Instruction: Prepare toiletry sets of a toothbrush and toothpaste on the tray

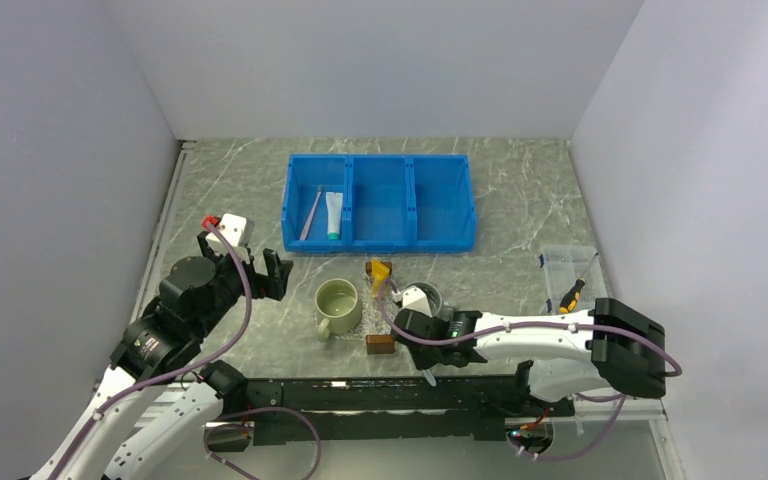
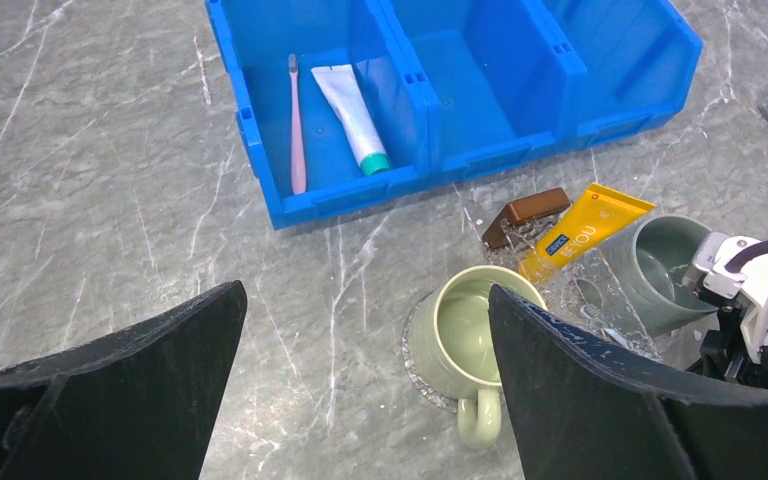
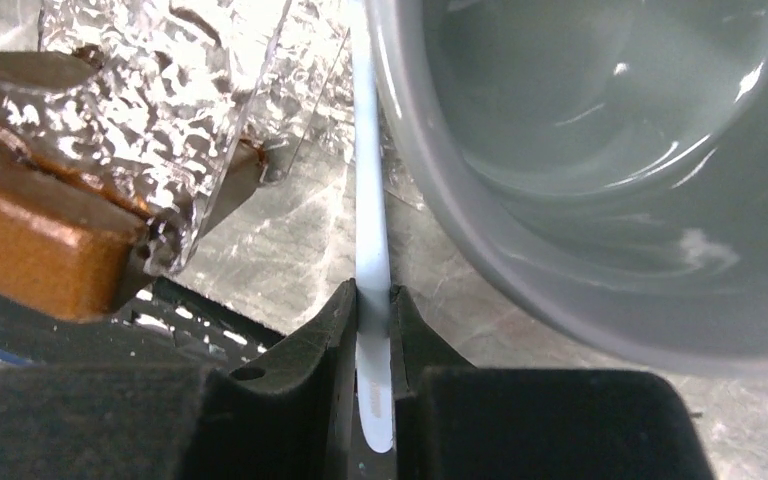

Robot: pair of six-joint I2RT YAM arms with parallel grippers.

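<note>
My right gripper (image 3: 373,305) is shut on the handle of the pale blue-white toothbrush (image 3: 370,190). The brush runs past a grey mug (image 3: 600,170) toward the glittery clear tray (image 3: 160,70). From above, this gripper (image 1: 427,360) sits low at the tray's near side. The yellow toothpaste (image 2: 585,225) lies on the tray (image 2: 575,285) beside a green mug (image 2: 470,330). A pink toothbrush (image 2: 296,130) and a white, teal-capped toothpaste (image 2: 355,115) lie in the blue bin's left compartment. My left gripper (image 2: 365,290) hangs open above bare table, left of the green mug.
The blue three-compartment bin (image 1: 380,238) stands at the back. Brown blocks (image 1: 380,344) rest at the tray's edges. A small clear box (image 1: 570,262) and a screwdriver (image 1: 570,295) are at the right. The arms' base rail (image 1: 380,395) lies just in front of the right gripper.
</note>
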